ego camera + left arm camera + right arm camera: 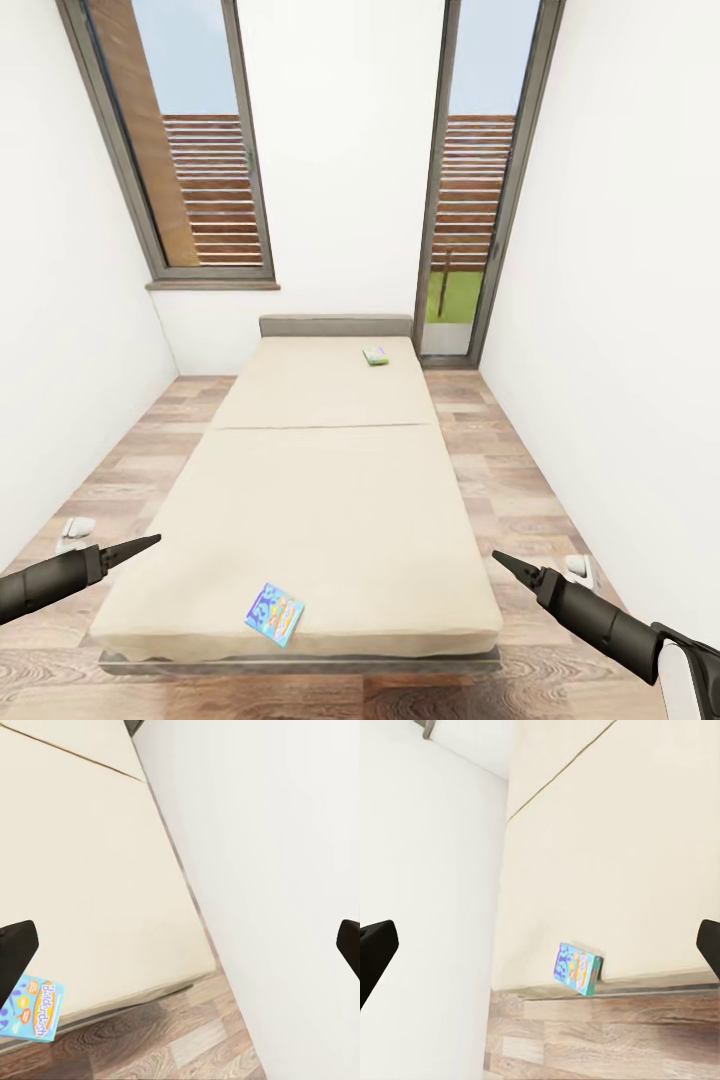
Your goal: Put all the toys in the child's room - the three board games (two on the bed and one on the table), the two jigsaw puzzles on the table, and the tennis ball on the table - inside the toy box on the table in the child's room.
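**Q:** Bed (330, 470) and toys: where are they sitting in your head view?

**A:** You are facing the foot of the bed, which is running up the centre of the frame to a grey headboard (335, 325) between two tall windows (190, 140). The blue board game (274, 613) is lying flat near the lower centre of the frame, close to the foot edge of the beige sheet. The white-and-green board game (375, 355) is lying in the upper centre, near the headboard and toward the right side of the mattress.

**Q:** How are your grippers standing?

**A:** Your left gripper (150, 542) is pointing in from the lower left of the frame and your right gripper (500, 558) from the lower right, each hanging over the wood floor (130, 450) beside a bed corner, well apart from both games. In each wrist view the two dark fingertips (15, 952) (375, 949) are showing at opposite edges of the picture, so both sets of jaws are standing wide apart with nothing between them. The blue game (31, 1009) (577, 969) is appearing at the bed's edge in both wrist views.
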### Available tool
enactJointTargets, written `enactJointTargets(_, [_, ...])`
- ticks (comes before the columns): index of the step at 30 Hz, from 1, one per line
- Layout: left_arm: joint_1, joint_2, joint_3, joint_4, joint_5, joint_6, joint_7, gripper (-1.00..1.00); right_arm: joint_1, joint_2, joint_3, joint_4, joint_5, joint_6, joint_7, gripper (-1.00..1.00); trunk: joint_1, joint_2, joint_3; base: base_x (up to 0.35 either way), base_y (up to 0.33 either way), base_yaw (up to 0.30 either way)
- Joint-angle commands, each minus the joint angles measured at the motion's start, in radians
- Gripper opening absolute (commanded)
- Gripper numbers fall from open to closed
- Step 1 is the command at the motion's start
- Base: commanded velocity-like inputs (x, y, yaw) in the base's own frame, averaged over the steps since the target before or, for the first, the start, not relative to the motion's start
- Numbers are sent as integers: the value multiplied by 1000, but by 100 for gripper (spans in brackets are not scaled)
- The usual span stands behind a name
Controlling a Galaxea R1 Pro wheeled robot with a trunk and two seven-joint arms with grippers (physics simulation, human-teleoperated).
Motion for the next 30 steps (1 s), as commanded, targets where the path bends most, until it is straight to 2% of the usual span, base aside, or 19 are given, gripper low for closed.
enactJointTargets(1, [-1, 0, 1, 0, -2, 10, -6, 100, -1, 1, -2, 0, 4, 4, 7, 100, 1, -2, 0, 0, 0, 0])
enactJointTargets(30, [-1, -1, 0, 0, -2, 10, -5, 100, -1, 1, -2, 0, 5, 4, 7, 100, 1, -2, 47, 0, 0, 0])
